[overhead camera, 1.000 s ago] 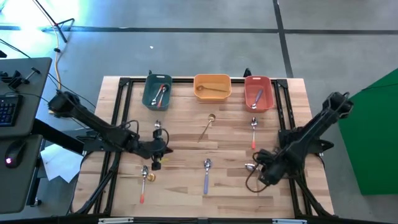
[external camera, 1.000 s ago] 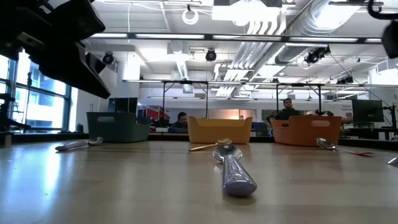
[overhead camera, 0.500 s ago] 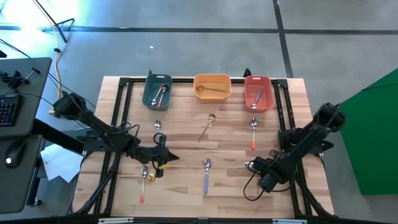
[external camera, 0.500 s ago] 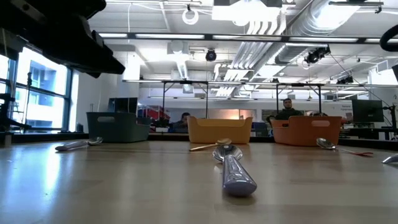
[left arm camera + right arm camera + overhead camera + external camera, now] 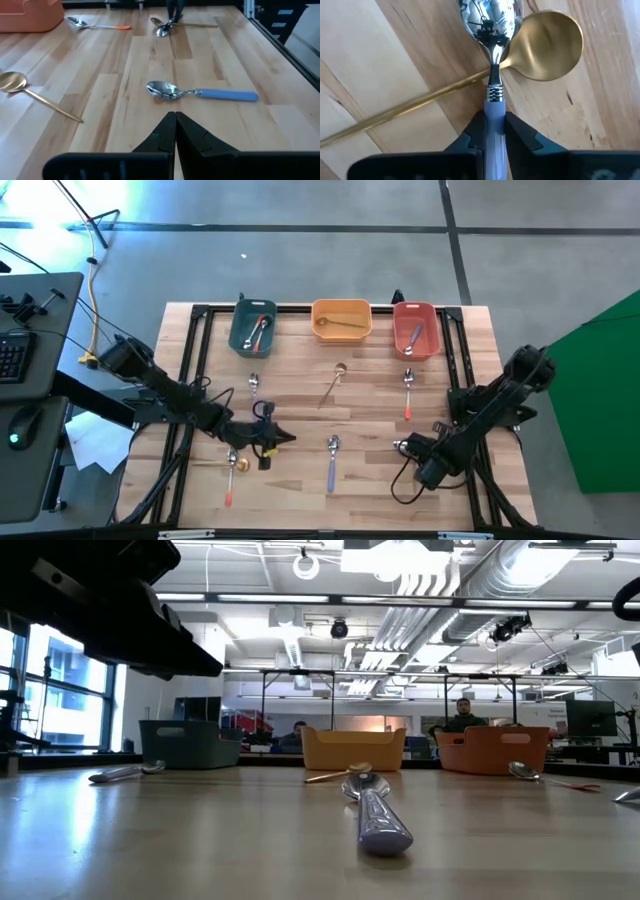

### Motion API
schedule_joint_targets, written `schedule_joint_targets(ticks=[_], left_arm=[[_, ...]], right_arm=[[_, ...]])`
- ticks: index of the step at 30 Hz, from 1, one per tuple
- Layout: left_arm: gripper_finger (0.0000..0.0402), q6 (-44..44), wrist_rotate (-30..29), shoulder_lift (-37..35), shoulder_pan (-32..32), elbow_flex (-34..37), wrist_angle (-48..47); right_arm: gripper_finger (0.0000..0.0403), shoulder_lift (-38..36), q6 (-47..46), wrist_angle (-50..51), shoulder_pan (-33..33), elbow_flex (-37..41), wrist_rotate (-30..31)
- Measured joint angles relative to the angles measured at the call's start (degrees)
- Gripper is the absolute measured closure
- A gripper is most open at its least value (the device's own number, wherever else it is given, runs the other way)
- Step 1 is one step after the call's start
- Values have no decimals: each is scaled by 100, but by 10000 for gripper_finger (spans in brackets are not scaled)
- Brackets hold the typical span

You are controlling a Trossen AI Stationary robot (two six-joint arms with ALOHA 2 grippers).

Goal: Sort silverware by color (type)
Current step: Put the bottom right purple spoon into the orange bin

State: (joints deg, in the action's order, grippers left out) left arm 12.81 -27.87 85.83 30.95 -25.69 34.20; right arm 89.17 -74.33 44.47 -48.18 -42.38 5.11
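teal bin, orange bin, red bin.

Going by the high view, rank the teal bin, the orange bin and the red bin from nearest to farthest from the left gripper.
Measured from the left gripper on the high view:
1. Teal bin, at the table's far edge on the left arm's side.
2. Orange bin, the middle one of the row.
3. Red bin, at the row's end on the right arm's side.

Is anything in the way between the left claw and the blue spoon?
No. Only bare table lies between the left gripper, jaws shut, and the blue-handled spoon. The gold spoon lies off to one side. The right gripper grips a purple-handled spoon.
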Motion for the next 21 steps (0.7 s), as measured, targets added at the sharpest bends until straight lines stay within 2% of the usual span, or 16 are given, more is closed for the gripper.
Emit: schedule_joint_targets(ticks=[4,10,13,17,21], left_arm=[[402,-1,-93,-36,64,0,-13],[402,-227,-191,-217,49,0,1],[401,-579,-208,-290,-8,0,-24],[402,-840,-458,-292,-159,0,-35],[401,-799,-435,-292,-475,0,17]], right_arm=[[375,-184,-159,122,7,-56,-75],[372,-609,-173,782,5,-553,201],[373,-784,-159,1070,212,-892,390],[372,-815,534,1695,949,-1394,1121],[371,-817,1386,2526,2306,-1785,1348]])
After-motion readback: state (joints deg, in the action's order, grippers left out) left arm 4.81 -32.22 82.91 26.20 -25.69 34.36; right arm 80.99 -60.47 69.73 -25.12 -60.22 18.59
